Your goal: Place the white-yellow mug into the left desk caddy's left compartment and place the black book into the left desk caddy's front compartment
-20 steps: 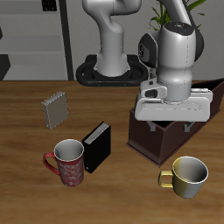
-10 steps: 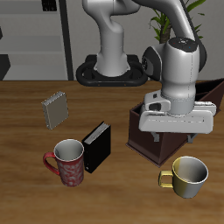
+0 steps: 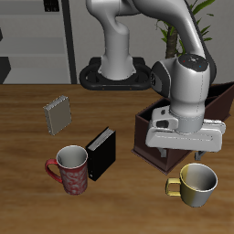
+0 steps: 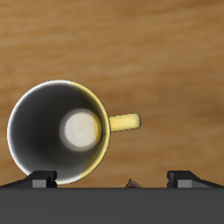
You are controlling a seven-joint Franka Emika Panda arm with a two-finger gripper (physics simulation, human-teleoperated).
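The white-yellow mug stands upright near the table's front edge, handle toward the black book; the wrist view looks straight down into it. My gripper hangs open and empty just above and behind the mug, its fingertips apart. The black book stands upright beside a red mug. The left desk caddy is dark maroon and sits behind the mug, largely hidden by my gripper.
A red patterned mug stands close against the black book near the front edge. A grey ribbed notebook stands farther back. The robot's base is at the table's back.
My gripper has moved toward the table's front edge and down, from over the caddy to just above the white-yellow mug. Nothing else moved.
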